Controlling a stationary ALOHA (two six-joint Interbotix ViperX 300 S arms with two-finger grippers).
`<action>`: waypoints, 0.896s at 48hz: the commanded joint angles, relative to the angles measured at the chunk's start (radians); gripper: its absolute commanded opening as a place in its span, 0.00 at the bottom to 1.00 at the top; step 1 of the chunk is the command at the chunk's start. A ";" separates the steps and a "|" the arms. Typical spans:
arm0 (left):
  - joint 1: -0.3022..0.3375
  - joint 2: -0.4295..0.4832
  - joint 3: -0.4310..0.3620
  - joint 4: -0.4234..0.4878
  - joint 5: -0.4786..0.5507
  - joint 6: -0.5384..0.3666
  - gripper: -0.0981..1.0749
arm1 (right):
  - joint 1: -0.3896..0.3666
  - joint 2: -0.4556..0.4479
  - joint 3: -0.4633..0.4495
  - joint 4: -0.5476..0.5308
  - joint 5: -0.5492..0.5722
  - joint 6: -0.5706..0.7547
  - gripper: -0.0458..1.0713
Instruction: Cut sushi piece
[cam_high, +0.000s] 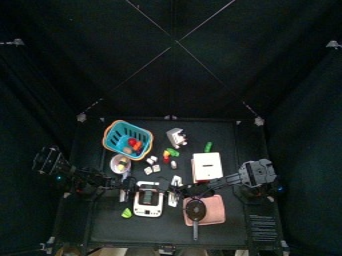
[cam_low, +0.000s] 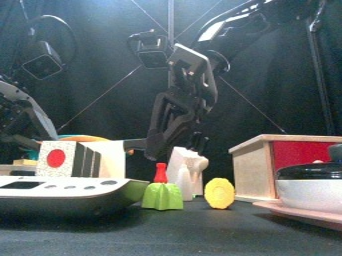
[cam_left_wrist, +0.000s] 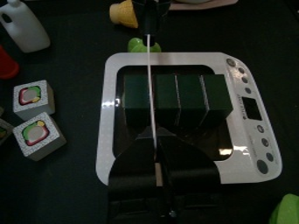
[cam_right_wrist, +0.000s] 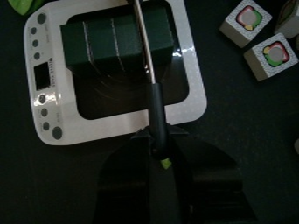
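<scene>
Pinching a knife (cam_left_wrist: 153, 96), the left fingers (cam_left_wrist: 156, 179) hover over sushi (cam_left_wrist: 176, 92); right fingers (cam_right_wrist: 162, 166) grip a rod (cam_right_wrist: 142, 48).

left arm: in from left, reaching toward table middle
left gripper (cam_left_wrist: 153, 175): pointed down, jaws clamped on a thin blade-like tool
right arm: in from right
right gripper (cam_right_wrist: 158, 166): pointed down, jaws closed around a dark tool handle

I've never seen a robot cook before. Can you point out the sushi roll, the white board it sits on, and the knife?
sushi roll (cam_left_wrist: 176, 92): left wrist view, on its dark top.
white board (cam_left_wrist: 251, 109): left wrist view, on its bare side edge.
knife (cam_left_wrist: 152, 79): left wrist view, on the thin blade.
</scene>
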 joint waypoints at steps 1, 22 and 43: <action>0.020 -0.005 -0.028 0.002 -0.005 0.003 0.28 | -0.020 -0.035 -0.031 -0.011 -0.012 0.002 0.40; 0.092 -0.067 -0.020 0.080 -0.003 0.005 0.28 | -0.034 -0.051 -0.031 -0.025 -0.008 0.003 0.40; 0.106 -0.087 -0.021 0.097 0.002 0.005 0.28 | -0.035 -0.067 -0.041 -0.029 -0.003 0.002 0.40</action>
